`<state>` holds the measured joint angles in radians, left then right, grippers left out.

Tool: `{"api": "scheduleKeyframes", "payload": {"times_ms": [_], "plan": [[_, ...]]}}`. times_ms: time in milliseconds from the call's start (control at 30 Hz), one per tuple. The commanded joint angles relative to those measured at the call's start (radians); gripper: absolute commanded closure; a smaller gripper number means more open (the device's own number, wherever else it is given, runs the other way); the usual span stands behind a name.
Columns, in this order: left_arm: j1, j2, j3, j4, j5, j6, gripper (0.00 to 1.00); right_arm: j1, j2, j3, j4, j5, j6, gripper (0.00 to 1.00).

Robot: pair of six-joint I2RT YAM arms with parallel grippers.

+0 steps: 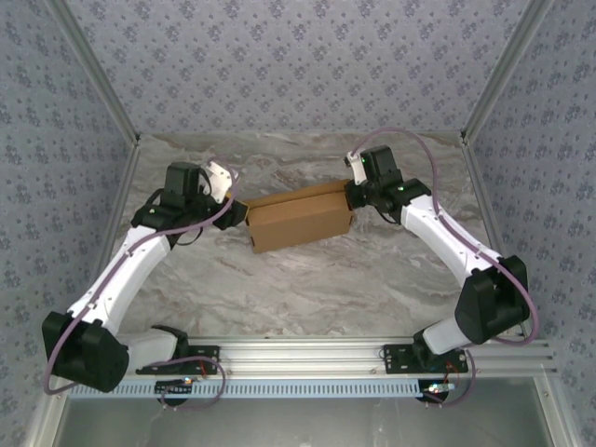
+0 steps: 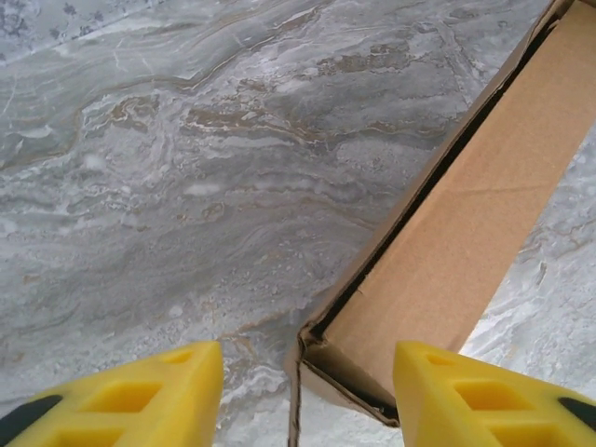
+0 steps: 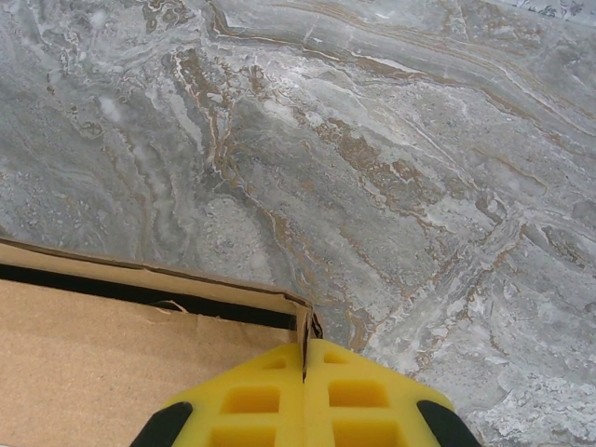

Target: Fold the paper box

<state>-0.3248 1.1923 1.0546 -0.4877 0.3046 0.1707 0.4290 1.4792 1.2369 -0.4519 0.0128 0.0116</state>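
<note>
White arm links [image 1: 130,270], black joints [image 1: 486,303], lilac cables [image 1: 93,293], yellow cut-out fingers [image 2: 140,396].

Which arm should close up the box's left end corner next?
Left. The left gripper is open, astride a gaping corner of the paper box. The right gripper is shut on the opposite end, likely steadying it.

Tabletop [image 1: 307,289] bare in front of and behind paper box [image 1: 300,222], free passage there. Box ends blocked: left gripper [image 2: 307,391] jaws straddle left corner, right gripper [image 3: 304,391] jaws pinched on right corner edge. Patterned walls [image 1: 279,65] close left, right and far sides.
</note>
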Motion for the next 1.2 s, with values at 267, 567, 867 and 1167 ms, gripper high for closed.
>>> {"api": "scheduleKeyframes", "payload": {"times_ms": [267, 567, 867, 1167], "plan": [[-0.028, 0.081, 0.036, -0.081, -0.061, -0.017, 0.73, 0.017, 0.03, 0.027, -0.071, 0.009, 0.004, 1.0], [-0.028, 0.072, 0.03, -0.064, -0.067, -0.032, 0.7, 0.018, 0.036, 0.029, -0.07, 0.009, 0.004, 1.0], [-0.028, 0.04, 0.016, -0.036, -0.089, -0.047, 0.69, 0.019, 0.039, 0.029, -0.072, 0.009, 0.003, 1.0], [-0.028, 0.045, 0.009, -0.04, -0.097, -0.045, 0.83, 0.019, 0.04, 0.034, -0.073, 0.008, 0.004, 1.0]]}}
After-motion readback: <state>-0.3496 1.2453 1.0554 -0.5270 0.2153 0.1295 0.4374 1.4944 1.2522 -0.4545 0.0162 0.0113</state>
